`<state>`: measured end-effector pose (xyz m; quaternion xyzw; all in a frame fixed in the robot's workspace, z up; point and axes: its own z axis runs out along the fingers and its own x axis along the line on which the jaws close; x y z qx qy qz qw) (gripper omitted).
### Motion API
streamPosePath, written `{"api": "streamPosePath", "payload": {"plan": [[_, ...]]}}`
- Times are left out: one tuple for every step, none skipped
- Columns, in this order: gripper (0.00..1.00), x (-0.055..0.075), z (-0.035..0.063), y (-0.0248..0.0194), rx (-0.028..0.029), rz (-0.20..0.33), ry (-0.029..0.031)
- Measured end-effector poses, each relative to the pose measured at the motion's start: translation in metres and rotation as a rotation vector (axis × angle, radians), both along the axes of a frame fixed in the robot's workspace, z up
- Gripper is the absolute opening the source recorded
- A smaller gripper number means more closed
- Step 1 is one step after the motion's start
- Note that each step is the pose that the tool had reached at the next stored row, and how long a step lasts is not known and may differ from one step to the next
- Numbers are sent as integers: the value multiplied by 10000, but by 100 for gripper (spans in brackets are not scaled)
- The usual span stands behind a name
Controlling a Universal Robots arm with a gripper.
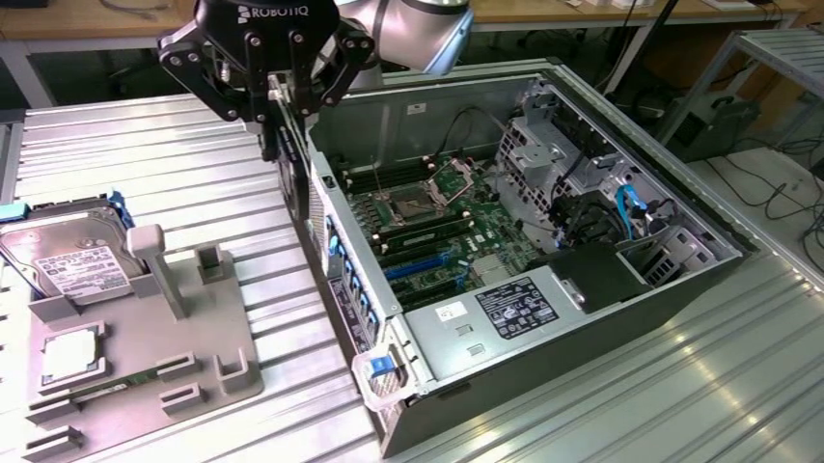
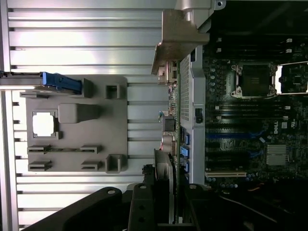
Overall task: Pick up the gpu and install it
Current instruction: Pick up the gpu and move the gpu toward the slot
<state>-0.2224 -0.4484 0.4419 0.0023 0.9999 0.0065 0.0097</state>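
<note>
Holding the gpu (image 1: 282,145) (image 2: 169,127) edge-on, gripper (image 1: 276,104) (image 2: 163,204) clamped on its upper edge, card hanging just above the computer case (image 1: 670,280) rear wall (image 1: 316,207), where its bracket (image 2: 180,41) could snag the wall or miss the motherboard slot (image 1: 415,267) if misaligned

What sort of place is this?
Likely a robotics lab set up for computer assembly: an open computer case on a ribbed metal table, a parts tray with a hard drive, workbenches behind.

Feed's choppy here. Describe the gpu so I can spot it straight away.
Find the open computer case lying on its side; above its wall on the exterior view's left hangs the black gripper. The gpu is the thin dark card clamped edge-on in that gripper, unlike the silver hard drive resting in the grey fixture.
</note>
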Motion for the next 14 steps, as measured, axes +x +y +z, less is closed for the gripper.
{"api": "streamPosePath", "payload": {"plan": [[27,6,-1,0,0,0,-1],[27,11,0,0,0,0,0],[27,20,-1,0,0,0,0],[27,26,-1,0,0,0,0],[27,32,-1,0,0,0,0],[27,37,-1,0,0,0,0],[27,44,-1,0,0,0,0],[27,48,-1,0,0,-1,0],[27,52,-2,0,0,0,0],[27,56,-2,0,0,0,-1],[27,59,-2,0,0,0,0],[27,63,-3,0,0,0,0],[27,66,-2,0,-1,0,1],[27,75,-3,0,-1,1,1]]}}
